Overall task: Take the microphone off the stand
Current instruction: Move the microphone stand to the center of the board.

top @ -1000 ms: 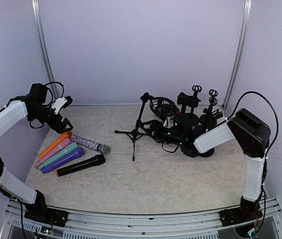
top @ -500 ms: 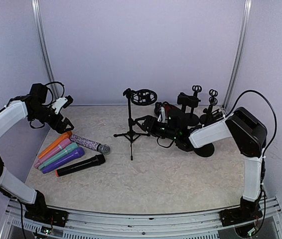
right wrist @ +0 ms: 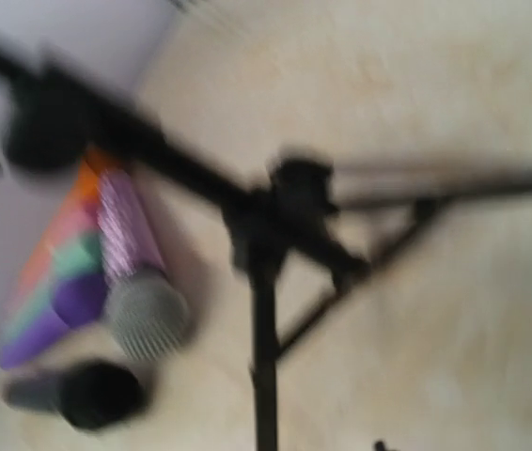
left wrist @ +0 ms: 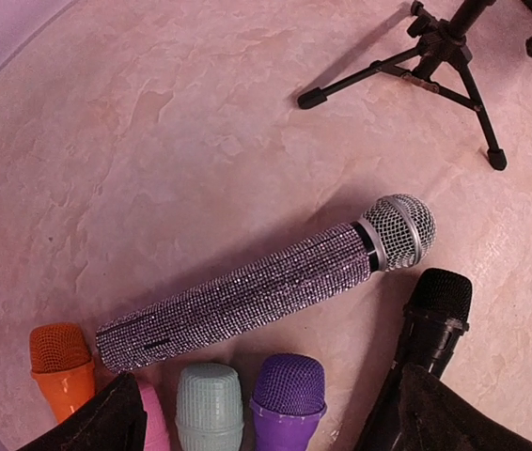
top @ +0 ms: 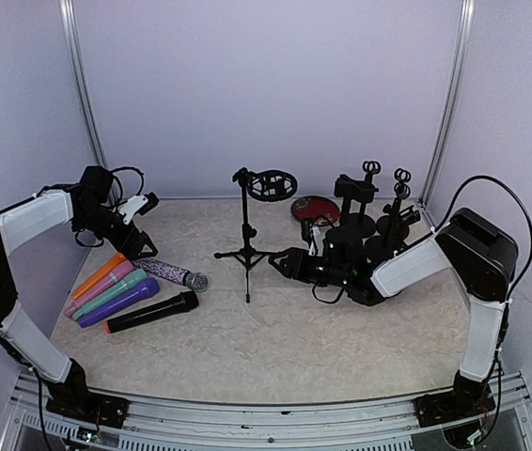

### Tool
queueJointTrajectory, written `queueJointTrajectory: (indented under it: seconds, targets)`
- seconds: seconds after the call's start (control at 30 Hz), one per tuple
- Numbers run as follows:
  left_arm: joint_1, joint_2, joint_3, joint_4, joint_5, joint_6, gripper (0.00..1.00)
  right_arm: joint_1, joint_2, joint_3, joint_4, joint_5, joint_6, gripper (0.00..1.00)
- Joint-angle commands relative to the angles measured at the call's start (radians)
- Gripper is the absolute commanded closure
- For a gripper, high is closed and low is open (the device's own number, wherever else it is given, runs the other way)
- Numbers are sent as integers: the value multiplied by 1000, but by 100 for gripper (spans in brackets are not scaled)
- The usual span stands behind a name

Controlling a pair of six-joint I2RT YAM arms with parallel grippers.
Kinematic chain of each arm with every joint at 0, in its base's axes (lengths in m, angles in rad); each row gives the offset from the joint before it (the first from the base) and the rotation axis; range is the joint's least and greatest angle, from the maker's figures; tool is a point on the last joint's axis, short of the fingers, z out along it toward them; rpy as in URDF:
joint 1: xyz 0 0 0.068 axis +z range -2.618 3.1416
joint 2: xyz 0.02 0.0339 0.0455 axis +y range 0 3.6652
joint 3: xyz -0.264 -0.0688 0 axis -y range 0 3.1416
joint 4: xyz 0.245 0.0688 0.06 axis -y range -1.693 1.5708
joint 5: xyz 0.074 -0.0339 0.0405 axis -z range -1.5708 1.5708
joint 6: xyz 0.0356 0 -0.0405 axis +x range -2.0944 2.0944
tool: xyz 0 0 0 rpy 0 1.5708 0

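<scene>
The black tripod stand (top: 247, 252) is upright mid-table, with a ring mount (top: 272, 183) at its top; I cannot make out a microphone in the ring. A glitter microphone (top: 167, 272) (left wrist: 266, 287) lies on the table left of the stand. My left gripper (top: 141, 246) (left wrist: 268, 383) hovers open just above the coloured microphone heads, with nothing between its fingers. My right gripper (top: 288, 264) is low, just right of the tripod's legs and clear of them. The right wrist view is blurred: it shows the stand (right wrist: 264, 244) but no fingers.
Orange (left wrist: 59, 362), teal (left wrist: 208, 404), purple (left wrist: 288, 399) and black (left wrist: 432, 315) microphones lie side by side at the left. Several black stands (top: 358, 211) and a red disc (top: 315, 208) crowd the back right. Walls close in on both sides.
The stand was tilted toward the right gripper and is upright now. My right gripper has drawn back from it, lower and nearer. My left gripper has moved right, over the glitter microphone.
</scene>
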Motion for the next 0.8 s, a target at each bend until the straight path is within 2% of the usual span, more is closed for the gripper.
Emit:
queueJointTrajectory:
  seconds: [0.0,0.2,0.33,0.6,0.77]
  targets:
    - [-7,2,18,30,41,-17,10,101,-46,-21,-149,99,-134,55]
    - [-14,-12,16,24,46,-20,9,185,18,-3,-217,135,-164,62]
    - [-21,-20,25,12,44,-21,9,232,96,92,-286,162,-189,70]
    - [-22,-57,18,-3,40,-18,9,237,246,283,-385,215,-175,86]
    - [-23,-86,-4,-11,38,-18,10,216,336,416,-361,220,-154,93]
